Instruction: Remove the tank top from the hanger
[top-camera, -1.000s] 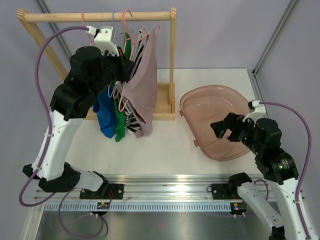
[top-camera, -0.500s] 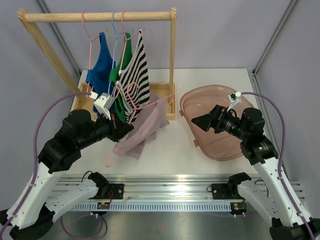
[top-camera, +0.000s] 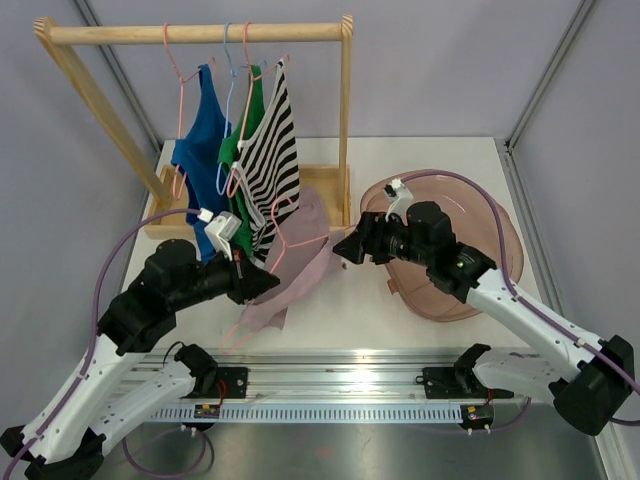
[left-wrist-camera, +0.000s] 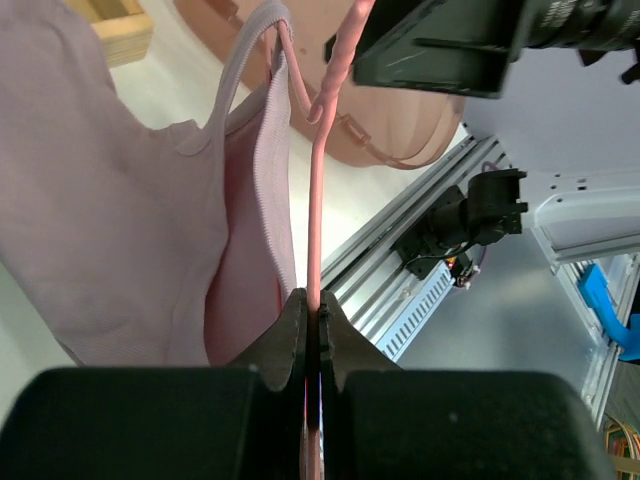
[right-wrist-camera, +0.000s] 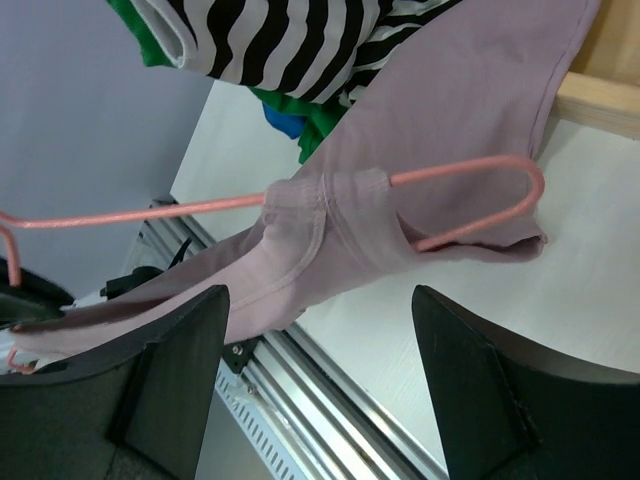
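A mauve tank top (top-camera: 300, 262) hangs on a pink wire hanger (top-camera: 284, 214), held low over the table in front of the rack. My left gripper (top-camera: 268, 285) is shut on the hanger's wire (left-wrist-camera: 315, 200), which runs straight out from between the pressed jaws (left-wrist-camera: 312, 310); the tank top (left-wrist-camera: 120, 200) drapes to its left. My right gripper (top-camera: 345, 250) stands open just right of the garment. In the right wrist view its two fingers (right-wrist-camera: 180, 370) are wide apart below the tank top's strap (right-wrist-camera: 330, 200) and the hanger's bent end (right-wrist-camera: 525, 185), with nothing between them.
The wooden rack (top-camera: 200, 33) at the back left carries a blue top (top-camera: 200, 150), a green one (top-camera: 232, 150) and a striped one (top-camera: 272, 160) on hangers. A pink basin (top-camera: 450, 178) lies at the right, under the right arm. A metal rail (top-camera: 350, 385) runs along the near edge.
The left arm has carried the hanger and tank top down off the rack to the table's front. The right arm has swung left from over the basin to the garment's edge.
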